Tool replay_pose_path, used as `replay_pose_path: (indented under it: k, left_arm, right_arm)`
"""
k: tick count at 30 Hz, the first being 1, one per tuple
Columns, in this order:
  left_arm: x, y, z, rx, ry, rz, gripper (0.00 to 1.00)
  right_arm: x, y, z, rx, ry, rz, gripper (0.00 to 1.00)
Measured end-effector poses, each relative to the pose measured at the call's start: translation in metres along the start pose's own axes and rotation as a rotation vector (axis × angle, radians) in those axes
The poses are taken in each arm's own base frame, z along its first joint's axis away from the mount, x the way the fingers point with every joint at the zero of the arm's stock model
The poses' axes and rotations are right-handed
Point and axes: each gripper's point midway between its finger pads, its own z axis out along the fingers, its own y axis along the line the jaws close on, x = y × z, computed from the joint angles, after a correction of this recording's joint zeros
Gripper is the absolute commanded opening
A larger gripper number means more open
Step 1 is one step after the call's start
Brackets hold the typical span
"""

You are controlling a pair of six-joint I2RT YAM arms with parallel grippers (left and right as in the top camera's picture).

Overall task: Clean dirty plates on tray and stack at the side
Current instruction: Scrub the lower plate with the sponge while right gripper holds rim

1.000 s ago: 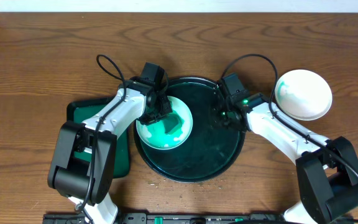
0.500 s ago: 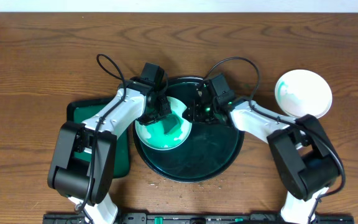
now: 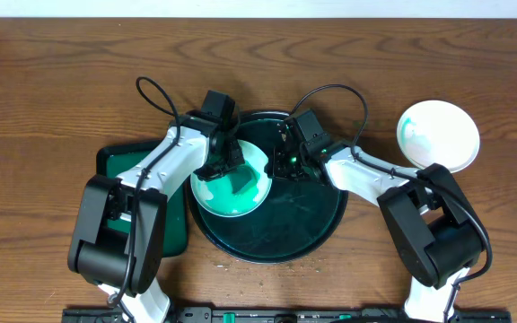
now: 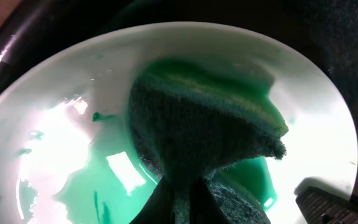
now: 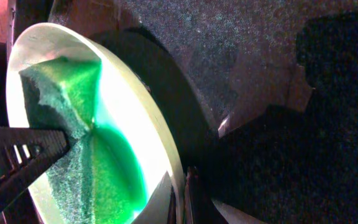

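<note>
The plate (image 3: 245,199) that is being cleaned lies on the left part of the round dark tray (image 3: 317,229), and its inside is covered with a wet green smear. I think the main danger is that the plate slips. It is wet, and it is held only at one thin place on its rim, so a strong push of the sponge (image 4: 197,130) could turn it out of the grip or slide it over the rim of the tray. The green liquid could also run onto the tray, or be spread around instead of removed, if the sponge is already full of it. The left gripper (image 3: 229,168) is clenched on the dark green sponge and presses it into the middle of the plate. The right gripper (image 3: 279,164) is closed at the right rim of the plate. In the right wrist view the rim seems to go between its fingers, so I judge that it pinches the plate to steady it. A second plate (image 3: 438,135), almost white, rests well apart on the bare tabletop (image 3: 420,72) at the far right. A small rectangular tray (image 3: 115,166) lies on the left.
</note>
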Motion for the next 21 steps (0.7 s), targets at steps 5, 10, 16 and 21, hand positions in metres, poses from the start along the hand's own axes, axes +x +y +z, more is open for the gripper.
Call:
replay_pose_path:
  k: [5,10,16,21]
  left_arm:
    - [0.008,0.027,-0.004,-0.137,0.018,-0.011,0.07]
    - [0.014,0.052,-0.010,-0.269,0.017,-0.017,0.07]
    - [0.017,0.061,-0.013,-0.326,0.021,-0.001,0.07]
    - [0.019,0.053,-0.010,-0.251,0.071,0.113,0.07]
  right_arm:
    - [0.000,-0.002,-0.001,0.011,0.003,0.006,0.01]
    - [0.001,-0.002,-0.001,0.013,0.007,0.008,0.01]
    - [0.003,-0.002,-0.001,0.012,0.018,0.010,0.01]
    - [0.004,-0.002,-0.001,0.012,0.021,0.012,0.01]
